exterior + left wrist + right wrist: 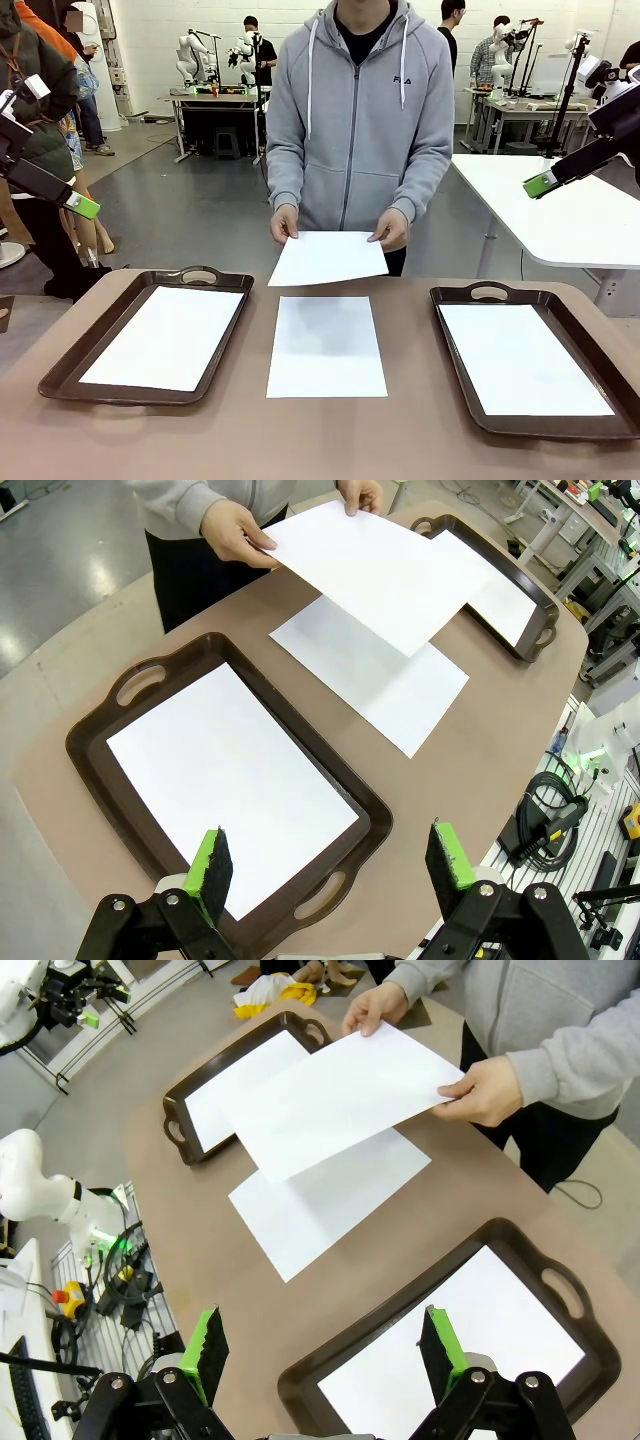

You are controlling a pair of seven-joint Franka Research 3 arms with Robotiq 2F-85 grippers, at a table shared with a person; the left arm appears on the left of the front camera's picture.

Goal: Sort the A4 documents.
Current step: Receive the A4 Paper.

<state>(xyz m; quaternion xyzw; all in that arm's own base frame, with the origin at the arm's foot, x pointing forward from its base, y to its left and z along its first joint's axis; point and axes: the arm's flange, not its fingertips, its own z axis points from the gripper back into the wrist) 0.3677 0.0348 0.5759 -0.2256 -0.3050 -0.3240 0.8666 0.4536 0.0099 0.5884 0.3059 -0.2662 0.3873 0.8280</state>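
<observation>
Sheet [328, 258] held above table's [330, 440] far edge
One paper [165, 338] is laid in each tray [60, 370]; left gripper [328, 845] and right gripper [322, 1325] are parted.

Left pincer [330, 852] and right pincer [323, 1332] hover high, jaws spread wide.

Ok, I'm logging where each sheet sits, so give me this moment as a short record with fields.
held sheet: in the person's hands, above the table's far side
middle sheet: flat on table, between trays
left tray: holds left sheet, flat
right tray: holds right sheet, flat
left hand: open, empty, raised
right hand: open, empty, raised
</observation>
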